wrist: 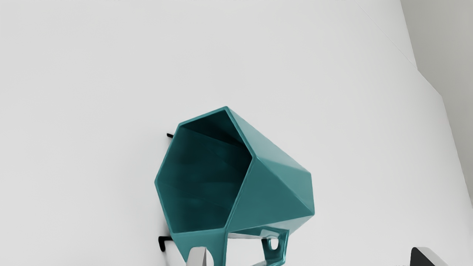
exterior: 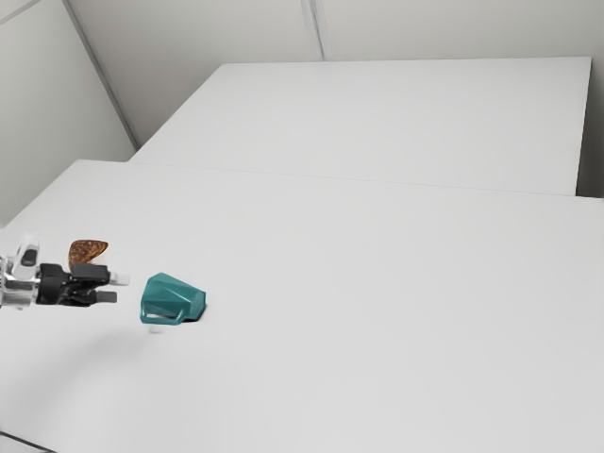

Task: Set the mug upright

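Note:
A teal faceted mug [exterior: 173,296] lies on its side on the white table, right of the gripper [exterior: 117,288] in the exterior view. A small space separates it from the fingertips, which stand apart with nothing between them. Seen from the hand, the mug [wrist: 273,184] shows its dark open mouth, and its handle lies toward the gripper [wrist: 308,256]. One fingertip overlaps the mug near the handle in the wrist view; the other is well off to the far side of the handle. Whether that fingertip touches the mug, I cannot tell.
A brown, mottled object [exterior: 87,251] sits just behind the gripper at the exterior view's left. The white table [exterior: 377,311] spreads from the mug toward the exterior view's right. A second white surface [exterior: 396,123] lies beyond its back edge.

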`<state>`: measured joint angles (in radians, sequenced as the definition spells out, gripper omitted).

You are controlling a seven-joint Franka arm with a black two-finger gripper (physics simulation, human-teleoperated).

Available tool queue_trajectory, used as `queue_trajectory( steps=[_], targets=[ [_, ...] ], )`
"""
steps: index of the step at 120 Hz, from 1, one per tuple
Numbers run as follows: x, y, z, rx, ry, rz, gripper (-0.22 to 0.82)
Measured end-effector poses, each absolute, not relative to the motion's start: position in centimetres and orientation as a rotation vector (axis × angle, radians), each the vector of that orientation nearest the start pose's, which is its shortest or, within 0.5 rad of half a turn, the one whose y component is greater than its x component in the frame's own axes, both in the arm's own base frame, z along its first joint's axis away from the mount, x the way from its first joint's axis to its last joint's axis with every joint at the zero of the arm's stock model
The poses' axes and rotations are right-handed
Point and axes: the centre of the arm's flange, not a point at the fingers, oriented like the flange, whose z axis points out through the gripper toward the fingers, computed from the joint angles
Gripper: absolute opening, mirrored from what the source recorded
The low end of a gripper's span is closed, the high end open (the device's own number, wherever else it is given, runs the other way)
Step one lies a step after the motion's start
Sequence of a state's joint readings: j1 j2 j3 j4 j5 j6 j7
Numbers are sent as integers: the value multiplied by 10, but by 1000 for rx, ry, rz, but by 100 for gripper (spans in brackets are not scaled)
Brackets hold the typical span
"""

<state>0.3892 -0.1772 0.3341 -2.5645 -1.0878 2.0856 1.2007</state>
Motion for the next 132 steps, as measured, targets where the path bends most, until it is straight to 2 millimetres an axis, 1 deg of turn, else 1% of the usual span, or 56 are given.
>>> queue_trajectory(
  steps=[15,27,37,48,60,88,99,110,115,125,132],
  targets=[
    [352,239,296,2233,127,776,60],
    [359,240,280,2219,5,841,60],
    [373,247,277,2219,-109,906,60],
    [382,251,275,2216,-225,964,60],
    [388,253,263,2203,-310,1003,60],
    [398,232,252,2147,-488,1089,60],
    [394,224,245,2131,-522,1108,60],
    [386,216,238,2118,-538,1126,60],
    [385,215,238,2115,-553,1139,57],
    [385,214,243,2108,-592,1177,43],
    [387,213,247,2101,-620,1198,36]
  ],
)
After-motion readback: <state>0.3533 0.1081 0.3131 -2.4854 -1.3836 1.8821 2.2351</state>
